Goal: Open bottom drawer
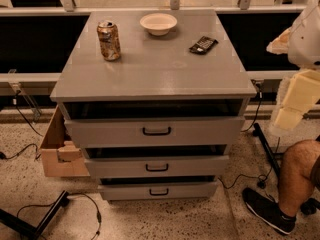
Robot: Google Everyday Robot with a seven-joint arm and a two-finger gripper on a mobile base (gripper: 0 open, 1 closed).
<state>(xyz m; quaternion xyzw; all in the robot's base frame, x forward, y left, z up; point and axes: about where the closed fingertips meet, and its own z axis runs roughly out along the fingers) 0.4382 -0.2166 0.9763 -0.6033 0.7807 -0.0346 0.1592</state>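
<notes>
Bottom drawer (pixel 159 190) lowest in cabinet (pixel 150 64), near floor; looks barely out, if at all. My gripper (pixel 295 104) off at right edge, well apart from handle (pixel 159 192) (grip width: cannot tell). Reach, grasp, pull all left, I judge.

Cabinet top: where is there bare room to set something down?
The cabinet top's front half, ahead of the can, bowl and dark packet, is bare; the back strip they share is crowded. The gripper hangs right of the cabinet.

White rounded arm (pixel 306 34) with cream blocky tool (pixel 291 106) at right edge
</notes>
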